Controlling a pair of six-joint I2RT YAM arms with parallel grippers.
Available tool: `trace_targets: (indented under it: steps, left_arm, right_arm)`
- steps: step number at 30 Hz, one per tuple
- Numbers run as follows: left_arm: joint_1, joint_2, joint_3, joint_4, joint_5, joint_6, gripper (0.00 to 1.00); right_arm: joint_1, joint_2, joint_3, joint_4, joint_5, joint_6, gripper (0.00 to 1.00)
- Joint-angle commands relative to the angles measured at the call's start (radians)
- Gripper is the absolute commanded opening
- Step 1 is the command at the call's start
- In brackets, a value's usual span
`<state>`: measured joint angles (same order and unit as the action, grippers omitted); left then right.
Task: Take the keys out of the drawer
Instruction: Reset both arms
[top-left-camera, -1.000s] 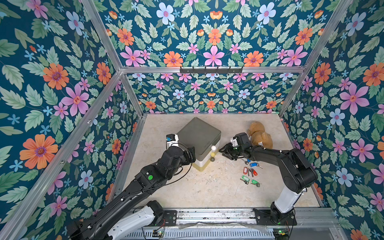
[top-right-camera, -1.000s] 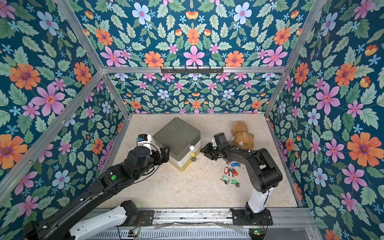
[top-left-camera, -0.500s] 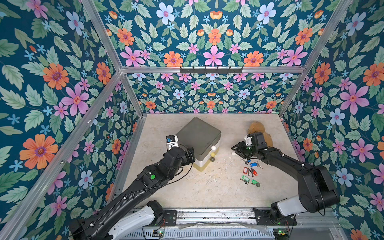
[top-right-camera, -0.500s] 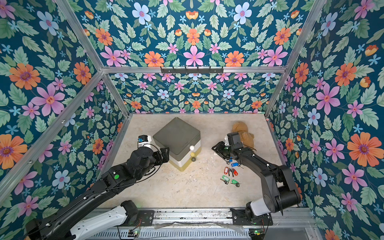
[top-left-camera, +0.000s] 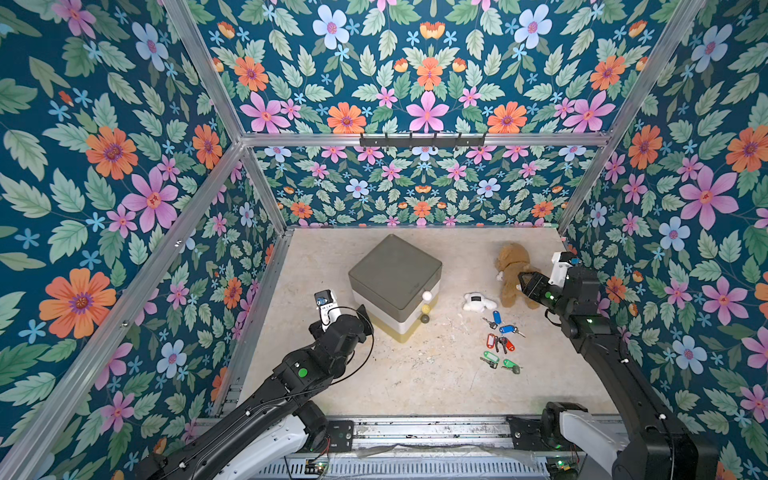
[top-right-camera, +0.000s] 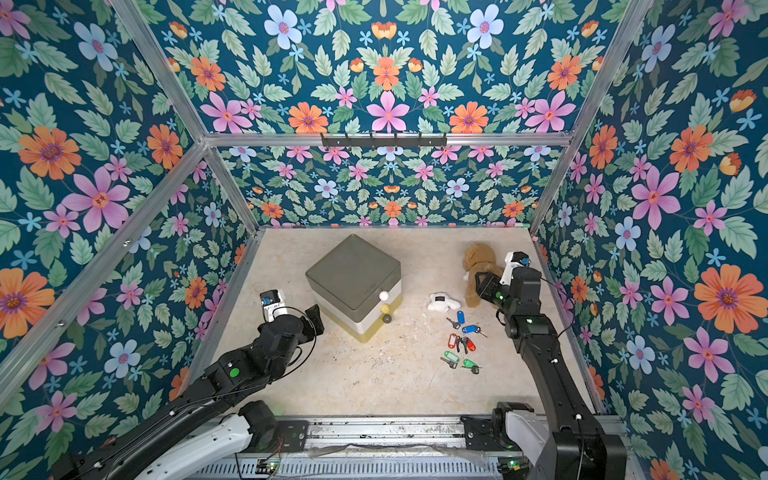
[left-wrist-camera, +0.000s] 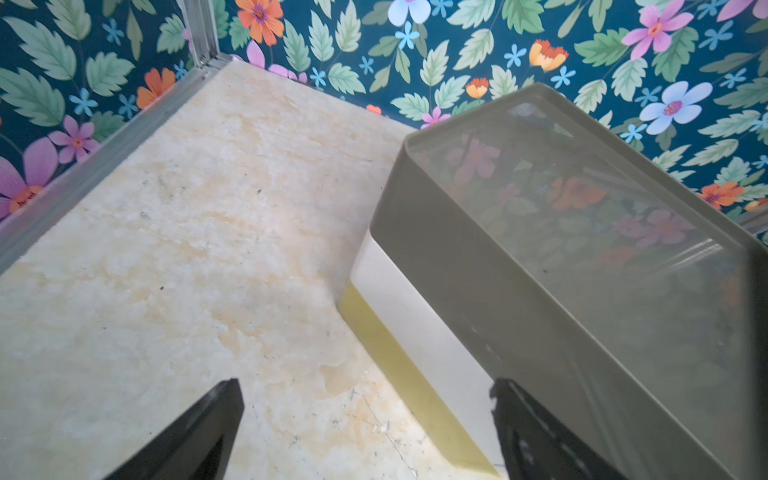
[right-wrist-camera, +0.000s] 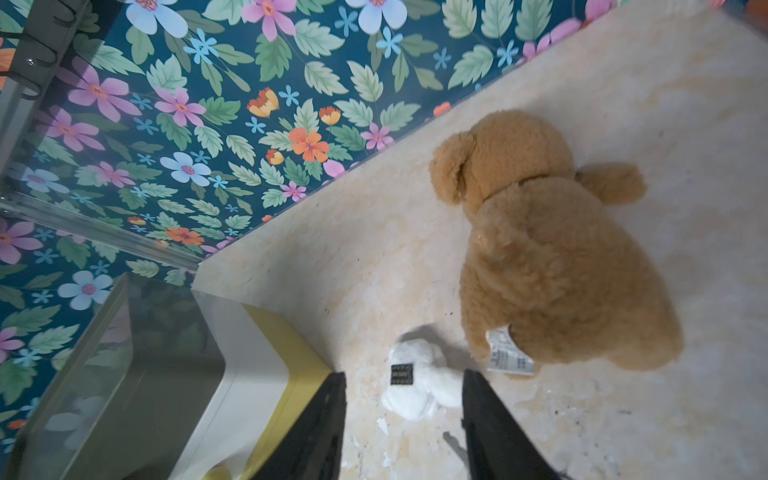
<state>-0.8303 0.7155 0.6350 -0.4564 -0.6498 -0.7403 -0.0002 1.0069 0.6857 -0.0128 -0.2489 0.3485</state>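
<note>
Although keys (top-left-camera: 500, 342) lie unmoved, a white plush (top-left-camera: 478, 301) has appeared beside them.

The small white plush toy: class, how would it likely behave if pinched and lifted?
The white plush toy looks fluffy, so it would probably squash and flop. Much smaller than the brown bear, it is likely very light. Lying flat, it should hardly roll.

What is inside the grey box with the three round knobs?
Nothing inside shows: the grey-topped plastic drawer box has all three drawers pushed shut, hiding their contents. Outside, on the beige table, lie six small metal keys with red, green and blue tags.
</note>
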Motion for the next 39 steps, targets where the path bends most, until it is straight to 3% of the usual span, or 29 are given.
trace_targets:
  steps: [1, 4, 13, 22, 39]
  left_arm:
    - [0.007, -0.003, -0.023, 0.069, -0.083, 0.077, 0.99]
    - [0.027, 0.008, -0.034, 0.073, -0.099, 0.112, 0.99]
    - [0.122, -0.065, -0.159, 0.297, -0.095, 0.358, 0.99]
    - [0.301, -0.116, -0.345, 0.628, 0.03, 0.648, 0.99]
    - [0.579, 0.319, -0.51, 1.307, 0.342, 0.729, 0.99]
  right_arm:
    - [-0.003, -0.02, -0.079, 0.217, 0.147, -0.146, 0.56]
    - [-0.018, -0.017, -0.164, 0.358, 0.219, -0.19, 0.63]
    - [-0.058, 0.076, -0.396, 0.774, 0.24, -0.252, 0.64]
    - [-0.057, 0.185, -0.456, 0.952, 0.249, -0.259, 0.64]
    - [-0.058, 0.353, -0.543, 1.257, 0.253, -0.293, 0.64]
